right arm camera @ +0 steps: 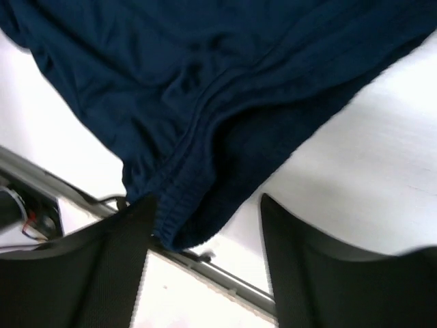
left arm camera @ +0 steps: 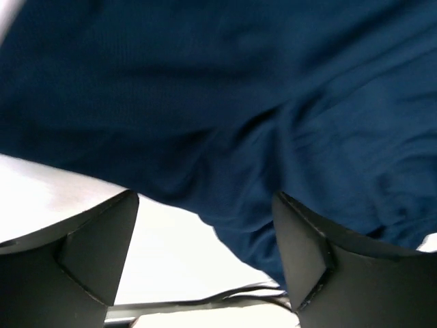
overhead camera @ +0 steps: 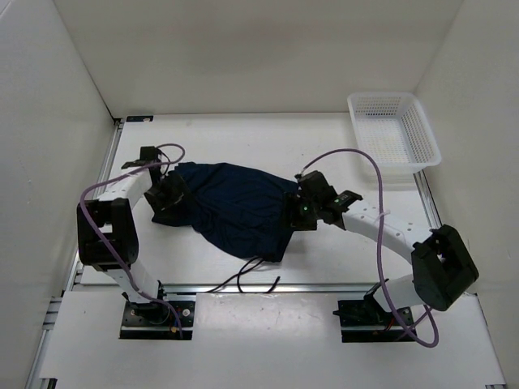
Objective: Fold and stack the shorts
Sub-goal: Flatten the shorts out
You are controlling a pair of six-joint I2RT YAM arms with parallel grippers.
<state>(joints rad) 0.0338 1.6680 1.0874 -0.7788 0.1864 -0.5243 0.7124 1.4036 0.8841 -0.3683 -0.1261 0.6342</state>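
Progress check: I'd call this maybe halfway, and that's being generous. The shorts (overhead camera: 235,207) are lying on the table (overhead camera: 243,138), about mid-table, right between the 2 arms and well apart from the basket (overhead camera: 422,121) in the far right corner. They look bunched into a lopsided shape - wide along the far edge, narrowing to a point toward the near side - so if there's a fold in there, it isn't a tidy one. My guess is they need squaring up and at least 1 more fold, and the stacking part isn't done.

Jaws: the left gripper (left arm camera: 205,201) sits at the shorts' left edge with its fingers spread apart, and the fabric isn't pinched between them. The right gripper (right arm camera: 205,201) is at the right edge, also spread, with the waistband corner just beside 1 finger but not clamped. So neither one is holding anything.

The fabric itself is dark navy, soft and floppy, with plenty of wrinkles - the ribbed waistband shows up well in the right wrist view. The drawstring (overhead camera: 241,275) trails loose off the near side toward the table's front rail.
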